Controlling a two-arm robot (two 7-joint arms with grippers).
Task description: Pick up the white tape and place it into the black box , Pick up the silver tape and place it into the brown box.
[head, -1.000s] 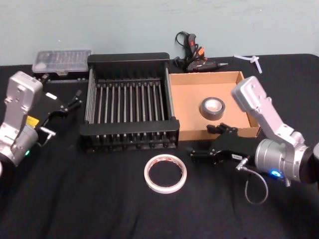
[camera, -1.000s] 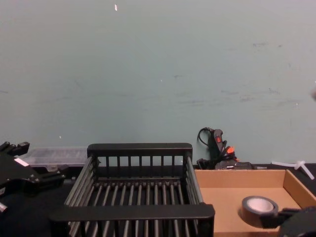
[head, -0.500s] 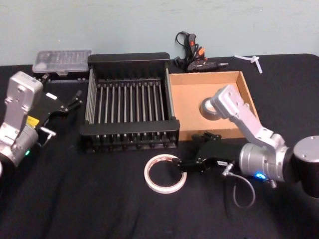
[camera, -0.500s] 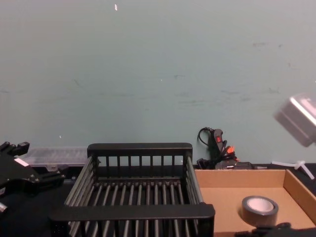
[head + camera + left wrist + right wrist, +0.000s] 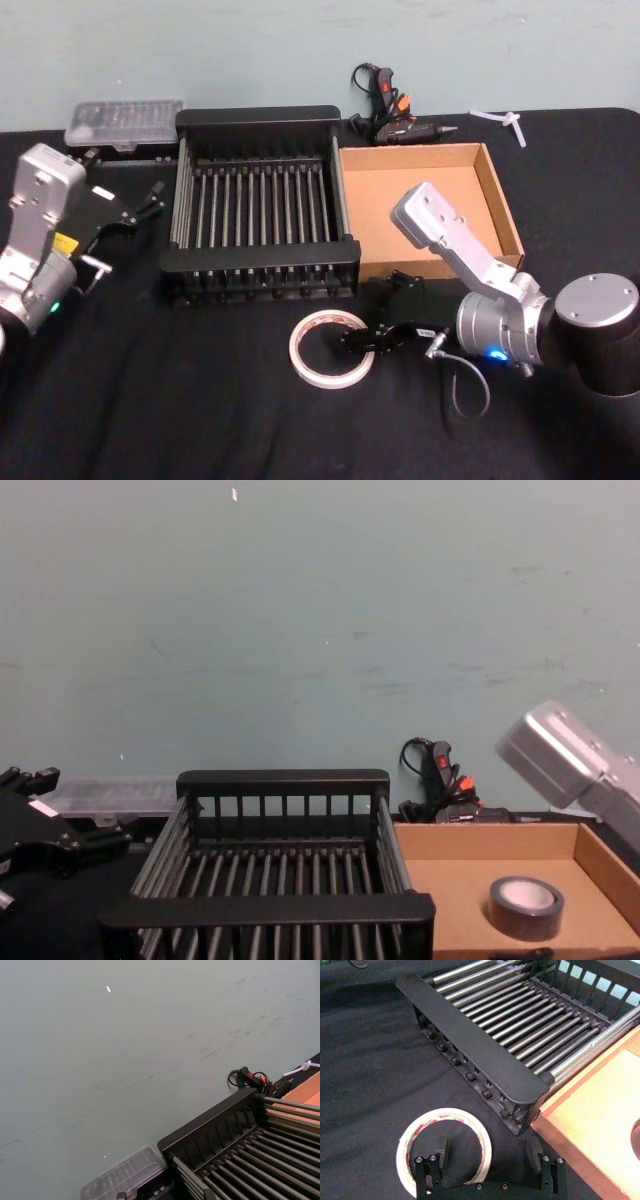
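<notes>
Now, white tape point(image 5: 331, 348): flat white ring, red print inside, hole facing up, on the black cloth near the black box point(image 5: 260, 120).
Right gripper point(image 5: 352, 334): fingers spread, straddling the ring's right rim.
Silver tape point(image 5: 526, 905): dark grey roll, flat in the brown box point(image 5: 505, 212).
Left gripper point(image 5: 152, 199): parked left, fingers apart.
</notes>
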